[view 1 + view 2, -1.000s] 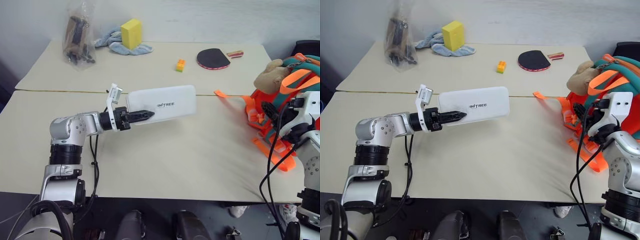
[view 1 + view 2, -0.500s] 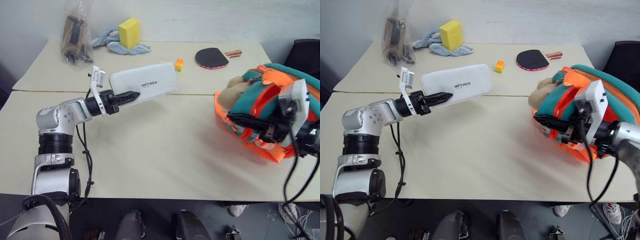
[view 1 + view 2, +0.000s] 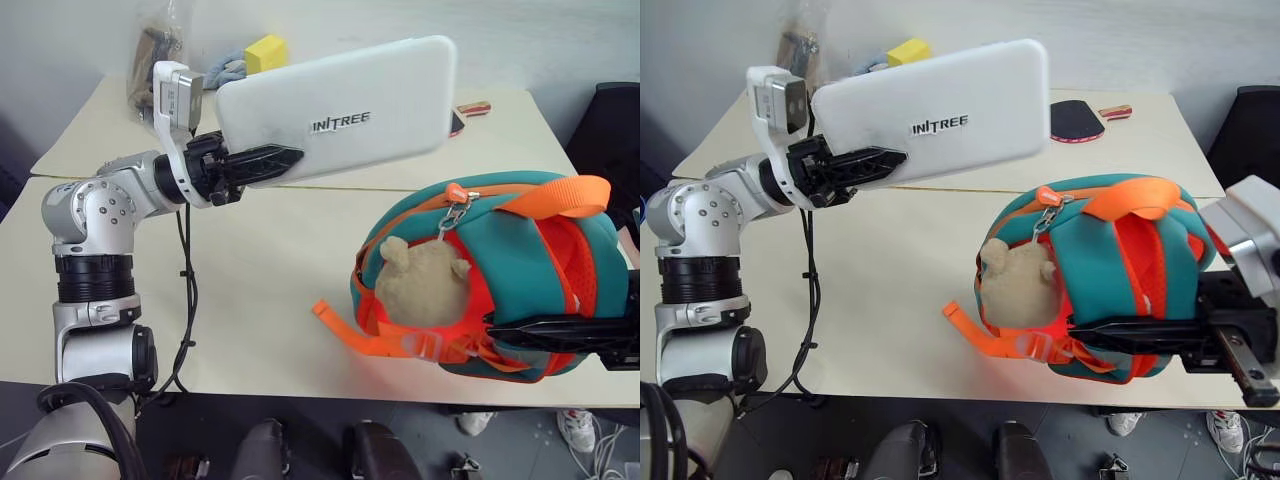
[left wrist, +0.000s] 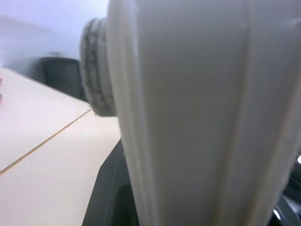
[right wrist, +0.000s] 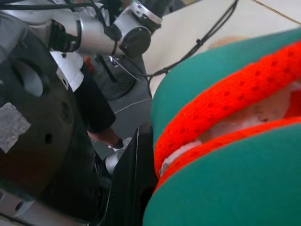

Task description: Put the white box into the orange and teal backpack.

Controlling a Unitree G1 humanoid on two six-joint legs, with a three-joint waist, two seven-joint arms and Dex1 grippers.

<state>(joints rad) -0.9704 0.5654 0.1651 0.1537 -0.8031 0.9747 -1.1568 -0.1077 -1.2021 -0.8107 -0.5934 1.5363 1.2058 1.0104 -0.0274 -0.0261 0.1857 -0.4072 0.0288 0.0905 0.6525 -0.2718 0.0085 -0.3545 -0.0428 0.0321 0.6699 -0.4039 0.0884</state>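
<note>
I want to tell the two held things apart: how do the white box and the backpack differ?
The box is flat, rigid and plain white; the backpack is soft, bulging, teal and orange. The box is raised above the table; the backpack lies low on its side, open, a plush toy clipped to its outside. Each is gripped by one hand.

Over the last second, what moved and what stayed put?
The left gripper lifted the white box higher. The right gripper clamped the orange and teal backpack and dragged it from the table's right edge toward the middle, opening facing left. The yellow sponge stayed.
</note>
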